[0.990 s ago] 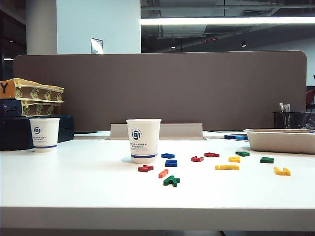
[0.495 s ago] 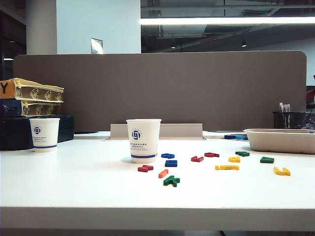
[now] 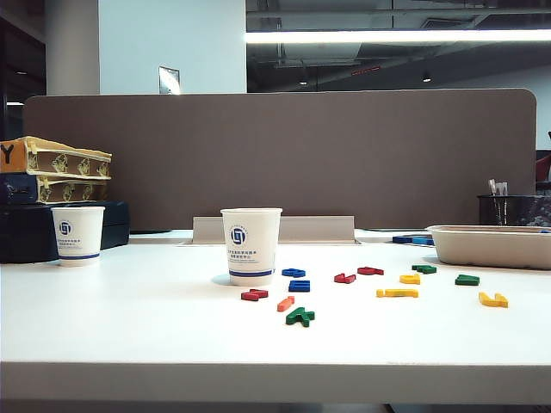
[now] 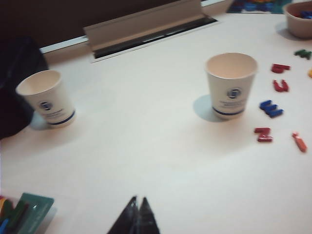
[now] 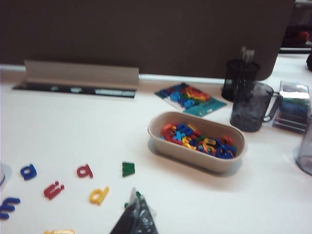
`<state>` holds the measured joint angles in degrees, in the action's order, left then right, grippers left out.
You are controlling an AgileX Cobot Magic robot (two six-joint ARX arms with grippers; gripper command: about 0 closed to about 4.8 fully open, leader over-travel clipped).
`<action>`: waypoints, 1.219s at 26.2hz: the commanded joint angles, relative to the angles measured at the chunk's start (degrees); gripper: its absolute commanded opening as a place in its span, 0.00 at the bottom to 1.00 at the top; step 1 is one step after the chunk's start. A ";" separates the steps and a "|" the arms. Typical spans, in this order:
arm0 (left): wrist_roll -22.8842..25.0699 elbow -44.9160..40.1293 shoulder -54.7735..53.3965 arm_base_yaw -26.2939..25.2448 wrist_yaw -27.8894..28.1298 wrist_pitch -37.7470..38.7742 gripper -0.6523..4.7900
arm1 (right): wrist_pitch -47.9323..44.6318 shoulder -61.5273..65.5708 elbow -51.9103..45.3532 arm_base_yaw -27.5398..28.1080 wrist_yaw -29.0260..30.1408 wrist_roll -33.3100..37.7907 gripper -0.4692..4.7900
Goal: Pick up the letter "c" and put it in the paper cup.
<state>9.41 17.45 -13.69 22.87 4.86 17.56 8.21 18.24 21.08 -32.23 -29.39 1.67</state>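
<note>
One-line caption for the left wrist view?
Shut left gripper above the table, two cups and scattered letters ahead.

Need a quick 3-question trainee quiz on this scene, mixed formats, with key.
1. True or false: the taller white paper cup with the blue logo stands upright and empty.
2. In the exterior view, the beige oval tray of mixed plastic letters sits: A) left of that cup, B) right of it, C) behind the smaller white paper cup.
3. What state are the left gripper and right gripper in, above the white table?

Key: 1 true; 2 B; 3 both shut, holding nothing.
</note>
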 commanded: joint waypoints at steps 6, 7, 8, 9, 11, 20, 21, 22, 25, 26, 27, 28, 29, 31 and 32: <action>-1.53 -2.38 0.02 0.02 4.11 -8.07 0.11 | -2.14 0.00 -5.70 0.02 -0.22 0.17 0.09; -1.53 -3.10 0.02 0.02 4.11 -9.29 0.11 | -2.36 0.00 -6.40 0.02 -0.17 0.17 0.09; -1.53 -3.63 0.02 0.02 4.11 -10.01 0.11 | -2.49 0.02 -6.93 0.02 -0.07 0.17 0.09; -1.53 -4.00 0.02 0.02 4.11 -10.36 0.11 | -2.51 0.00 -7.41 0.02 -0.09 0.17 0.09; -1.53 -4.42 0.02 0.02 4.09 -10.45 0.11 | -2.49 0.02 -8.48 0.02 -0.09 0.15 0.09; -1.53 -5.84 -0.76 0.02 8.28 -13.20 0.11 | -7.10 0.02 -14.01 0.02 -0.09 0.17 0.09; -1.53 -6.47 -0.96 0.02 9.27 -14.43 0.11 | -7.32 0.00 -14.53 0.02 -0.09 0.17 0.09; -1.57 -7.10 -1.18 0.02 9.64 -15.63 0.11 | -7.32 0.02 -14.78 0.02 -0.09 0.17 0.09; -3.63 -9.40 -2.54 0.02 10.16 -18.08 0.11 | -7.19 0.02 -15.23 0.02 0.26 -0.37 0.09; -4.39 -9.73 -2.84 0.02 10.19 -18.12 0.11 | -7.21 0.02 -15.23 0.02 1.16 -0.42 0.09; -4.37 -9.97 -2.89 0.04 10.16 -18.12 0.11 | -7.19 0.02 -15.26 0.02 1.22 -0.42 0.09; -4.37 -10.45 -2.86 0.04 10.16 -18.12 0.11 | -7.17 0.09 -15.32 0.02 1.42 -0.42 0.09; -4.42 -10.62 -2.86 0.04 10.16 -18.12 0.11 | -7.17 0.09 -15.39 0.02 1.42 -0.42 0.09; -5.44 -11.02 -2.86 0.04 10.21 -18.27 0.11 | -7.15 0.13 -15.52 0.02 1.51 -0.42 0.09; -5.62 -11.34 -2.86 0.04 10.19 -18.60 0.11 | -7.15 0.15 -15.58 0.02 1.79 -0.42 0.09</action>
<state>4.78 6.39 -16.56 22.87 14.79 0.14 1.98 18.31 5.39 -32.23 -28.18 1.43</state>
